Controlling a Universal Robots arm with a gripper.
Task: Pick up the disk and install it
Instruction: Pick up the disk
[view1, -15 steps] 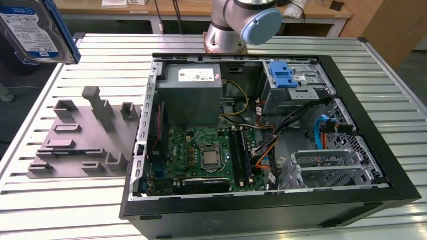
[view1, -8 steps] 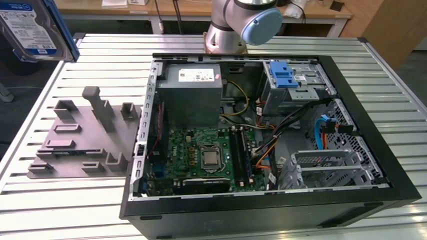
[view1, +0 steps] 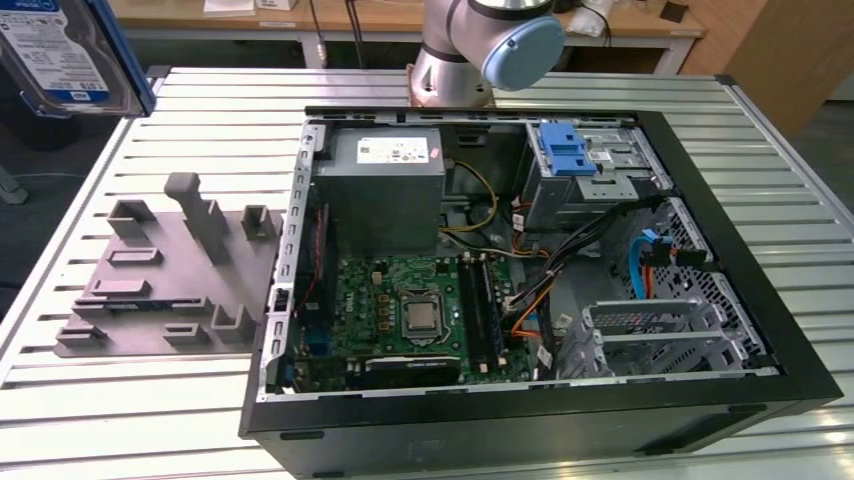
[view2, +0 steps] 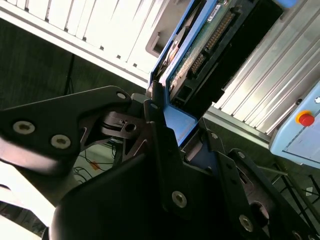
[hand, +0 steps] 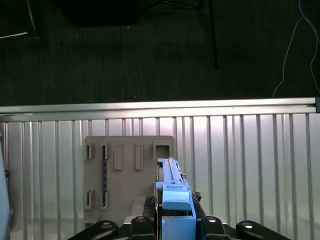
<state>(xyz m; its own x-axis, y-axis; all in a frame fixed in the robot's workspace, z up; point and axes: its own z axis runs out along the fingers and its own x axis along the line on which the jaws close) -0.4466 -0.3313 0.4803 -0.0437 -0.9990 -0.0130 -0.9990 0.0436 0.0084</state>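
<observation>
The disk (view1: 60, 55) hangs high in the air at the exterior view's upper left, off the table's corner, its blue-and-white label facing the camera. In the second wrist view the disk (view2: 210, 40) shows its green circuit board side and blue rail. My gripper (view2: 180, 125) is shut on it, with black fingers (view2: 155, 112) pressed against the rail. In the first wrist view the disk (hand: 172, 185) stands edge-on, its blue rail clamped in the gripper (hand: 175, 222), above the slatted table (hand: 250, 150).
An open computer case (view1: 747, 250) lies on the slatted table (view1: 134, 410), with a green motherboard (view1: 400, 310), a grey power supply (view1: 380, 190) and a drive bay with a blue latch (view1: 567, 150). A grey fixture plate (view1: 160, 280) with upright holders lies beside the case. The arm's base (view1: 481, 50) stands behind it.
</observation>
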